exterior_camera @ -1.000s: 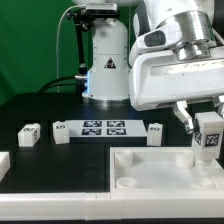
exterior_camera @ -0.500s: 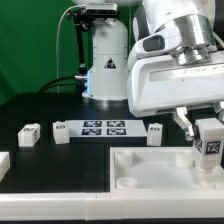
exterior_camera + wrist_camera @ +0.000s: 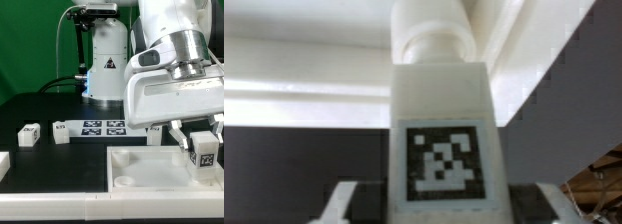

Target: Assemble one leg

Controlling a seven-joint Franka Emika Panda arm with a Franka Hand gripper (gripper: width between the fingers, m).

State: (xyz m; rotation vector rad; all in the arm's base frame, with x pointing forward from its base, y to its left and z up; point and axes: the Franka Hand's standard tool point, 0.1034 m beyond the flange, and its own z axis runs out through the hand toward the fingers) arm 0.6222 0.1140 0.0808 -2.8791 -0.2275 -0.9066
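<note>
My gripper (image 3: 203,150) is shut on a leg (image 3: 204,151), a stubby white block with a black-and-white tag, held upright over the right side of the big white square tray (image 3: 150,170). In the wrist view the leg (image 3: 445,130) fills the middle between my two fingers (image 3: 349,205), with its round peg end pointing at the tray's white surface (image 3: 313,70). Whether the peg touches a socket cannot be told. Another leg (image 3: 28,133) lies on the black table at the exterior view's left.
The marker board (image 3: 95,128) lies at the table's middle, with a small leg (image 3: 154,130) at its right end partly behind my arm. A white part (image 3: 3,163) sits at the left edge. The robot base (image 3: 105,60) stands behind.
My gripper has moved down and slightly toward the exterior view's left with the leg, lowering it toward the tray.
</note>
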